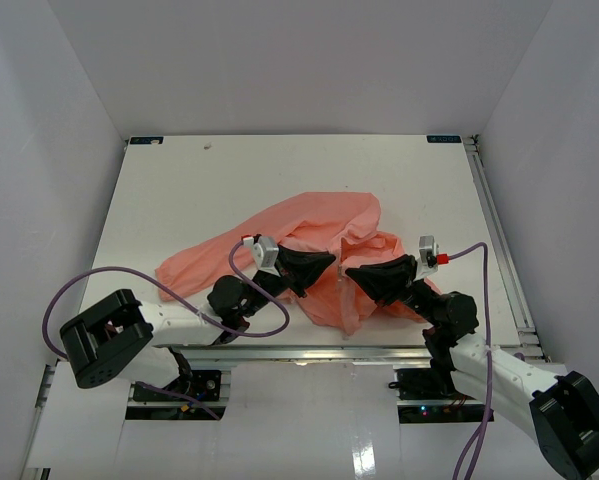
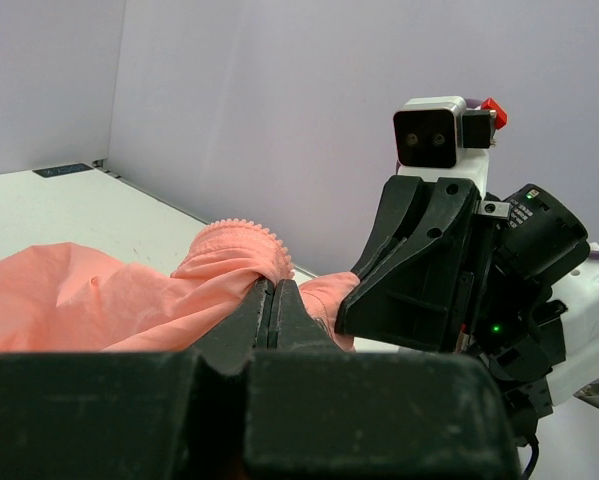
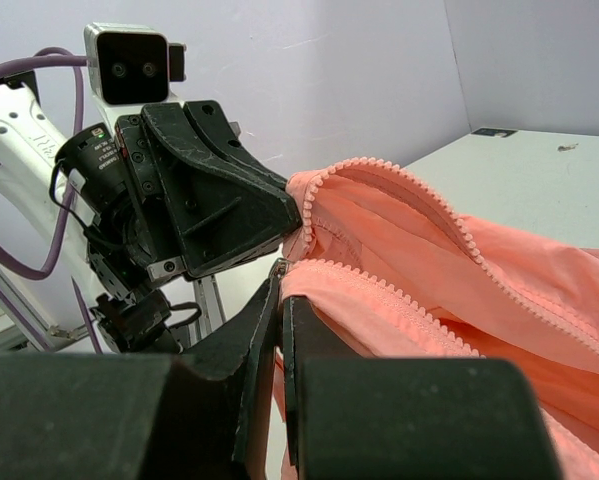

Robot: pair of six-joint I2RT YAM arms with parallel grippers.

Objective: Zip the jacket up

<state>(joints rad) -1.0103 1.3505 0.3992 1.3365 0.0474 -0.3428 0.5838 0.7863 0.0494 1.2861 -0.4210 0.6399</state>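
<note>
The salmon-pink jacket lies crumpled in the middle of the white table, with its near part lifted between my two grippers. My left gripper is shut on one toothed zipper edge; its closed tips pinch the fabric. Facing it, almost tip to tip, my right gripper is shut on the other zipper edge, with a small metal zipper piece at its tips. The two rows of zipper teeth run apart toward the right in the right wrist view.
The white table is enclosed by pale walls on three sides. A metal rail runs along its right edge and another along the front. Purple cables loop beside both arms.
</note>
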